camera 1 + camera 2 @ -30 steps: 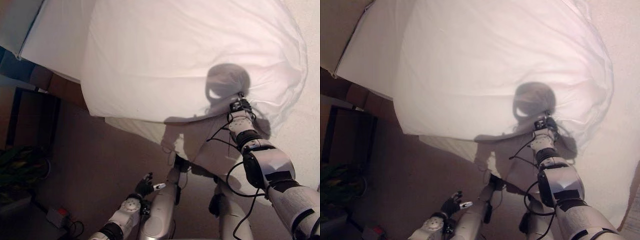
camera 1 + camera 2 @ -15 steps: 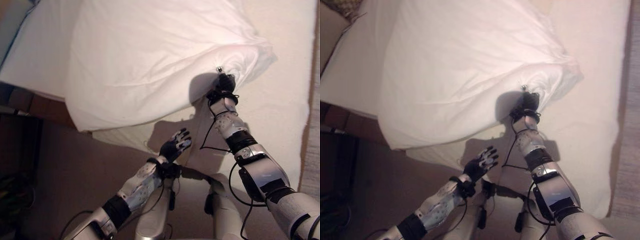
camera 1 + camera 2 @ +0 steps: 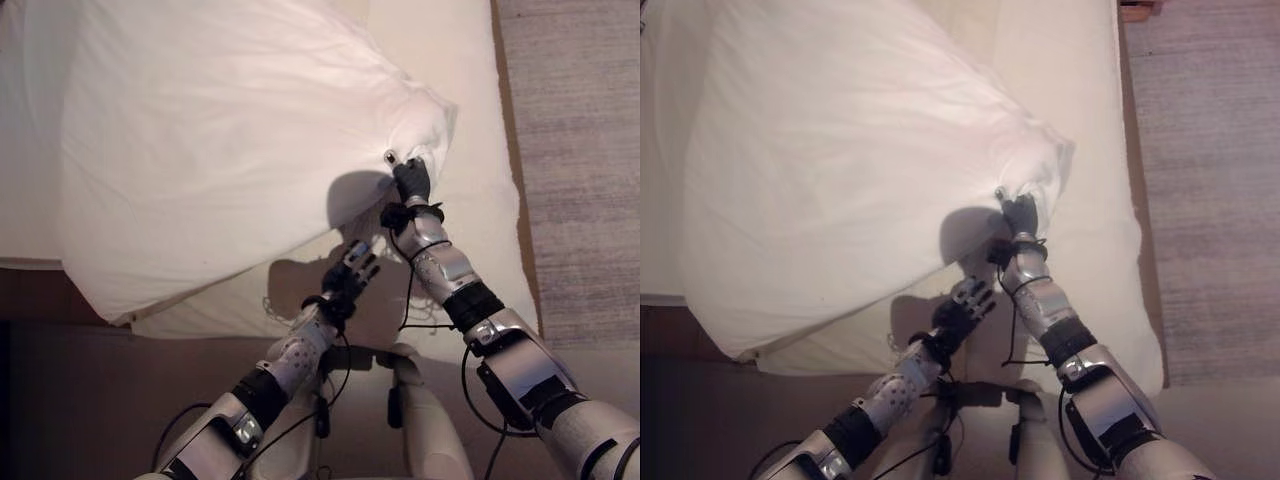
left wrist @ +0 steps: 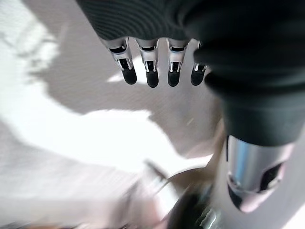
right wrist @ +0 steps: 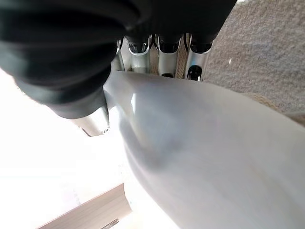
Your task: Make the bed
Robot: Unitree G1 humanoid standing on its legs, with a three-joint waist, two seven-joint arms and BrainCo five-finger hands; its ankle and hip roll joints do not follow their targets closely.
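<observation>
While the white duvet [image 3: 220,140] billowed across the upper left and middle of the frame over the bed [image 3: 480,230], the left hand [image 3: 352,272] hovered at lower centre, fingers [image 4: 151,71] straight and spread, holding nothing. Just right of it, the right hand [image 3: 411,182] was clenched on a bunched corner of the duvet. Half a second before, the left hand had sat lower and further left, and the gathered corner higher, nearer the frame's right.

Silver-grey arms with dark bands end in each dark-ribbed hand [image 3: 411,180], silver fingers [image 4: 152,67] dark-tipped.
</observation>
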